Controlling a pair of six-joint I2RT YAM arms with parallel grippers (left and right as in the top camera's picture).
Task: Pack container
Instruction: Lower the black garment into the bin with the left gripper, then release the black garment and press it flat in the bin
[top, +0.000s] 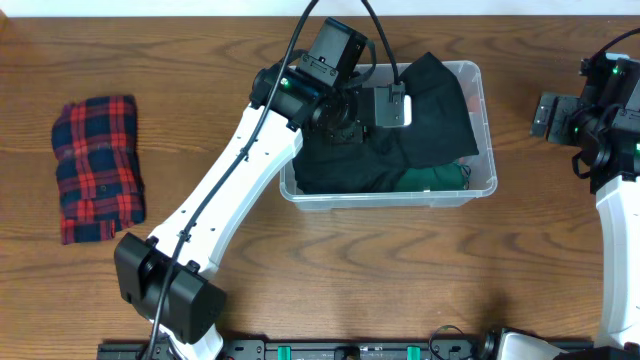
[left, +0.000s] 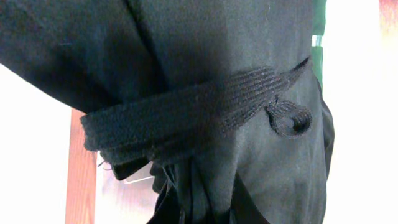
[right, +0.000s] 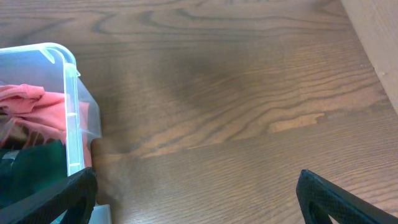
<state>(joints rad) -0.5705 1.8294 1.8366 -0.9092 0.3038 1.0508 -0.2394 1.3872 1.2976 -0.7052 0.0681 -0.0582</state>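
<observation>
The clear container (top: 484, 150) stands right of the table's middle, its near corner (right: 71, 68) also showing in the right wrist view. A black garment (top: 435, 105) fills most of it, over a green cloth (top: 430, 180) and a pink cloth (right: 37, 109). My left gripper (top: 352, 118) hangs over the container's left half, shut on the black garment. In the left wrist view the garment's ribbed band (left: 199, 112) and hanging loop (left: 289, 118) fill the frame, hiding the fingers. My right gripper (top: 545, 115) hovers right of the container, open, with nothing between its fingers (right: 339, 199).
A folded red-and-blue plaid cloth (top: 98, 168) lies on the wooden table (top: 400, 280) at the far left. The left arm's white link (top: 240, 180) slants from the front edge up to the container. A lighter wooden edge (right: 376, 37) shows beyond the right gripper.
</observation>
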